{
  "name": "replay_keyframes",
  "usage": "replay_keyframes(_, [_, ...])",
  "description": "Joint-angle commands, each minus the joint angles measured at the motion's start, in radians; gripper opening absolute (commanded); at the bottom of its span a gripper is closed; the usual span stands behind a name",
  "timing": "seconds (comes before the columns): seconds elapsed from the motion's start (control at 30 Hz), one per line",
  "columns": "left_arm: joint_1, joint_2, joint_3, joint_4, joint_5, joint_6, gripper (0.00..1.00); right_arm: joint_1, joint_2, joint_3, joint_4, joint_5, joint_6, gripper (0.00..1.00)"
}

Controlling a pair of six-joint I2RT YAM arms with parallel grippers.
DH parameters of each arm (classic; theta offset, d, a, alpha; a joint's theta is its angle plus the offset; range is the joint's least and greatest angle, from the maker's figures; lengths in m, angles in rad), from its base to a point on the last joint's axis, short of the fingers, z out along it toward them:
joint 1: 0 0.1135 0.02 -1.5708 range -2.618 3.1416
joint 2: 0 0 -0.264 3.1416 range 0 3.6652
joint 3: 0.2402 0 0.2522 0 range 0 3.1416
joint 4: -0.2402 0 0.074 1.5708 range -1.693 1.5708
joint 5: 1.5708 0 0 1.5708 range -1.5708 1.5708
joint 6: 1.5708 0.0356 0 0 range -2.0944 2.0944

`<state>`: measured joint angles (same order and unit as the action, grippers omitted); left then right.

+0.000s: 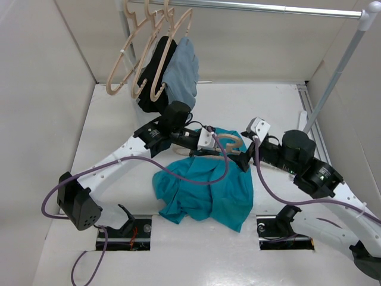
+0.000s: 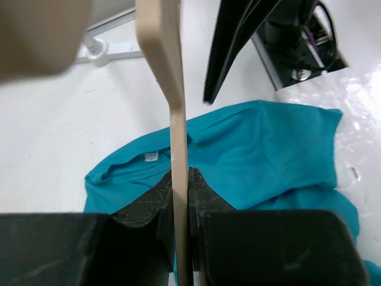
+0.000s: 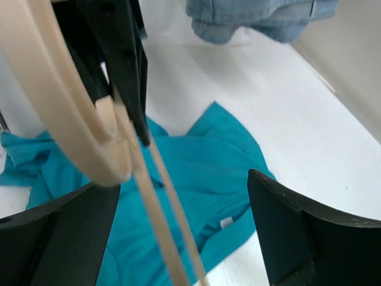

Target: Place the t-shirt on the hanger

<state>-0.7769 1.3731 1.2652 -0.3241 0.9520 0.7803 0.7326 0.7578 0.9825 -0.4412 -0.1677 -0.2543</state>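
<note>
The white worktop [image 1: 107, 119] is the biggest thing here. A silver rail [image 1: 268, 8] runs across the far side. A black garment [image 1: 156, 65], a grey-blue garment [image 1: 184, 68] and some spare hangers [image 1: 128, 53] hang from it.

The t-shirt [image 1: 202, 190] lies in the middle of the worktop, between the two arms. It is a bunched-up heap, so I cannot tell which way its sleeves point. The left wrist view shows its neck opening with a small white label [image 2: 152, 157].

The left arm [image 1: 119, 161] and the right arm [image 1: 309, 170] both reach in over the far edge of the shirt.

The hanger [image 1: 229, 143] is up off the worktop, between the two claws, above the far edge of the shirt. From above, its long side runs about left to right. Only its curled top, part of its long bar and its rounded left end show there. The claws hide the rest. In the right wrist view the hanger is very close and blurry, and the picture edge cuts it off.

The left claw [image 2: 180, 176] is squeezed tight on a flat bar of the hanger. That bar stands straight up between its fingers.

The right claw [image 3: 183, 182] is wide open. Thin parts of the hanger pass between its fingers. I cannot tell if they touch the left one.
</note>
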Motion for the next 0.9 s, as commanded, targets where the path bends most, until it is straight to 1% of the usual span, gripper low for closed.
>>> replay_keyframes(0.0, [0.013,-0.043,-0.003,0.049,-0.016,-0.015,0.00,0.001,0.021,0.094,-0.226,0.001,-0.034,0.92])
replay_keyframes(0.1, [0.022,-0.043,-0.003,0.030,-0.025,-0.003,0.00,0.001,0.044,0.136,-0.330,0.000,-0.022,0.88])
replay_keyframes(0.17, [0.022,-0.043,-0.003,0.016,-0.025,0.022,0.00,0.001,0.044,0.149,-0.364,0.000,-0.011,0.86])
replay_keyframes(0.2, [0.022,-0.043,-0.003,0.016,-0.025,0.033,0.00,0.001,0.044,0.162,-0.376,0.000,-0.002,0.86])
replay_keyframes(0.27, [0.022,-0.043,-0.003,-0.010,-0.025,0.056,0.00,0.001,0.034,0.171,-0.386,0.013,-0.002,0.83])
replay_keyframes(0.4, [0.022,-0.043,-0.003,-0.038,-0.016,0.097,0.00,0.001,0.023,0.180,-0.395,0.033,-0.002,0.73])
replay_keyframes(0.43, [0.022,-0.043,0.008,-0.047,-0.016,0.121,0.00,0.001,0.023,0.180,-0.395,0.033,-0.002,0.64])
replay_keyframes(0.5, [0.022,-0.043,0.008,-0.061,-0.016,0.131,0.00,0.001,0.023,0.189,-0.386,0.019,-0.002,0.52])
replay_keyframes(0.53, [0.022,-0.043,0.008,-0.061,-0.016,0.131,0.00,0.001,0.023,0.189,-0.386,0.019,-0.013,0.44])
replay_keyframes(0.57, [0.022,-0.043,0.008,-0.061,-0.016,0.131,0.00,0.001,0.023,0.189,-0.377,0.002,-0.022,0.29])
replay_keyframes(0.63, [0.022,-0.043,0.008,-0.061,-0.016,0.131,0.00,0.001,0.032,0.189,-0.354,-0.016,-0.022,0.17])
replay_keyframes(0.67, [0.022,-0.043,0.008,-0.061,-0.016,0.131,0.00,0.001,0.046,0.180,-0.353,-0.030,-0.022,0.02])
replay_keyframes(0.7, [0.022,-0.043,0.008,-0.061,-0.016,0.131,0.00,0.001,0.046,0.180,-0.325,-0.039,-0.022,0.00])
replay_keyframes(0.77, [0.022,-0.043,-0.003,-0.049,-0.016,0.131,0.00,0.001,0.057,0.154,-0.298,-0.039,-0.011,0.00])
replay_keyframes(0.8, [0.022,-0.043,-0.003,-0.023,-0.016,0.097,0.00,0.001,0.057,0.154,-0.277,-0.039,0.000,0.00])
replay_keyframes(0.87, [0.022,-0.043,-0.013,-0.012,-0.025,0.088,0.00,0.001,0.057,0.133,-0.268,-0.030,0.013,0.00])
